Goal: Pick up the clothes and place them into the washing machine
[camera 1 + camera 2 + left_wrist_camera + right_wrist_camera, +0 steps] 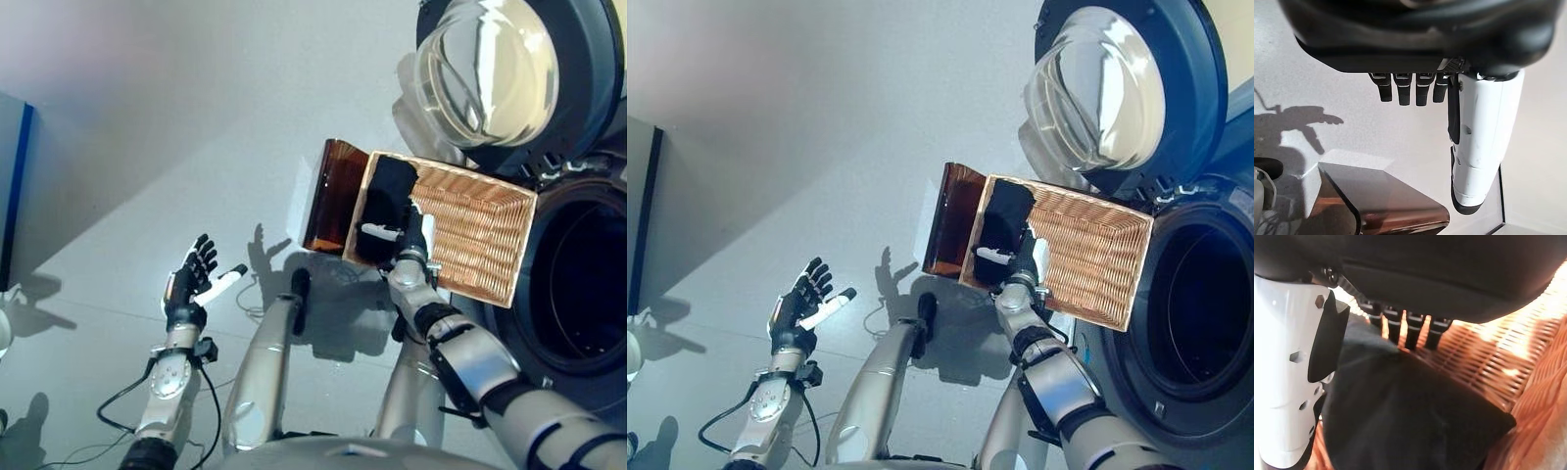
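We see the black garment lying in the wicker basket, right beneath our right hand, whose straight fingers reach over the cloth without closing on it. Our left hand hangs well apart over the floor, fingers spread and empty. The washing machine stands just beyond the basket.

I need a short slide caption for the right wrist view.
Right hand over black garment inside wicker basket.

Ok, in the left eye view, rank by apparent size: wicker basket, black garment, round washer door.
1. Washer door, though nearness may inflate it.
2. Wicker basket, nearly as large.
3. Black garment, clearly smallest, lying in the basket's end by the right hand.
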You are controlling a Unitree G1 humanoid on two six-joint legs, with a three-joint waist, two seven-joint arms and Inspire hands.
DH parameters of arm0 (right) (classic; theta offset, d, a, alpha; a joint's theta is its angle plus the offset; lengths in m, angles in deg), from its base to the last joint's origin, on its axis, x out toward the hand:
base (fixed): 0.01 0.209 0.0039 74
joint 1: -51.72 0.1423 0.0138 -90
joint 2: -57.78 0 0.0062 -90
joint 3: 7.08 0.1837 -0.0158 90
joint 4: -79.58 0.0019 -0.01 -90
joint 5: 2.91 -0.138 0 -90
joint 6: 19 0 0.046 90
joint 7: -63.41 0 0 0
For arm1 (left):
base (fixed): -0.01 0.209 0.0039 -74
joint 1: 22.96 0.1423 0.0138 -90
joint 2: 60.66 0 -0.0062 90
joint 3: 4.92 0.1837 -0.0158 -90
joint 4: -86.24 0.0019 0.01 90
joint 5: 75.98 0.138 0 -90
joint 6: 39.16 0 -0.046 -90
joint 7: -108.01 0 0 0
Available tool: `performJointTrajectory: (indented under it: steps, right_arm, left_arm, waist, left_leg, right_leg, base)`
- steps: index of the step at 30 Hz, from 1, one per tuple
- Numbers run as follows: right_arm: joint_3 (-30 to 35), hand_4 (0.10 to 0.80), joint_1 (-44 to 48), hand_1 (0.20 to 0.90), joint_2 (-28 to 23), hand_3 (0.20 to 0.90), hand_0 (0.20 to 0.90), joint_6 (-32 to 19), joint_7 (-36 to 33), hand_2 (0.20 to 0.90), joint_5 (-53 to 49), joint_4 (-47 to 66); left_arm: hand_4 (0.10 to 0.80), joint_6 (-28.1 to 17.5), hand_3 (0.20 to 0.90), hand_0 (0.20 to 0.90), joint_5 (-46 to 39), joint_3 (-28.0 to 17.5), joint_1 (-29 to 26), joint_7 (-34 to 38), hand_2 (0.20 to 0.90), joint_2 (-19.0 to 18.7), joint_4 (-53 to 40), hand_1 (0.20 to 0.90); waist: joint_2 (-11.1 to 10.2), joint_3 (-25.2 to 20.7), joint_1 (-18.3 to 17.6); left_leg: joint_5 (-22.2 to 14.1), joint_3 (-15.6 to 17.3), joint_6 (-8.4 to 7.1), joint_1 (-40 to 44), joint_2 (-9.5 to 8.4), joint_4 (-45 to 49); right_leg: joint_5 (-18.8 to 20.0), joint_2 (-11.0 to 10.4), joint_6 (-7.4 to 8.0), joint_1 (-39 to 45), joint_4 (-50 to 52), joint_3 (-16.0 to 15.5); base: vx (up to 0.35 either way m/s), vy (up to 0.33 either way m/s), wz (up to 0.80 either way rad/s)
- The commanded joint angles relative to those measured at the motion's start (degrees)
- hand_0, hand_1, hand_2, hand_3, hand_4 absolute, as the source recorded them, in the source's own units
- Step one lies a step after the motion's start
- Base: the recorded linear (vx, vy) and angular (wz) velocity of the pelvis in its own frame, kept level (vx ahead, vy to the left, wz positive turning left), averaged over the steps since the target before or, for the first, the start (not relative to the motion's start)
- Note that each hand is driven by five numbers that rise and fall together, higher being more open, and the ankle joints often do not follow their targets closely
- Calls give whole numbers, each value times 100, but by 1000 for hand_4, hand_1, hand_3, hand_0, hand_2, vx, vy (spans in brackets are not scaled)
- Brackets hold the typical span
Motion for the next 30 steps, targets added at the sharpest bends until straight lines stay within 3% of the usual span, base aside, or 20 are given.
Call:
performJointTrajectory:
  steps: [1,14,16,17,30]
  right_arm:
    - [7,800,255,900,150,900,900,-57,99,900,-121,-82]
    - [213,800,249,900,247,900,900,-143,-353,900,-171,-138]
    - [207,800,286,900,276,900,900,-161,-303,900,-236,-108]
    - [194,800,301,900,288,900,900,-164,-250,900,-275,-105]
    - [-44,800,570,900,290,900,900,-302,435,900,-794,222]
  left_arm:
    - [800,-359,900,900,26,-434,366,110,900,-400,-645,900]
    - [800,-415,900,900,56,-310,432,220,900,-504,-718,900]
    - [800,-421,900,900,45,-313,451,211,900,-529,-729,900]
    - [800,-420,900,900,38,-325,468,205,900,-541,-708,900]
    - [800,-394,900,900,-110,-510,588,1,900,-598,-879,900]
  waist:
    - [174,-234,171]
    - [197,-258,154]
    - [213,-255,183]
    - [226,-273,208]
    - [250,-247,318]
  left_leg:
    - [328,-131,-371,-274,156,-190]
    - [294,-77,-337,-423,130,-130]
    - [286,-78,-324,-485,110,-100]
    - [51,-89,-338,-455,118,14]
    - [-12,-110,-316,-810,104,324]
  right_leg:
    - [307,-23,-76,-47,408,390]
    - [280,-2,-103,-248,490,456]
    - [287,-12,-97,-302,517,463]
    - [55,-7,-61,-295,664,482]
    - [-71,-45,-71,-616,1027,524]
  base:
    - [6,11,-4]
    - [-1,4,-1]
    - [47,-1,0]
    - [95,-12,0]
    - [6,-5,3]
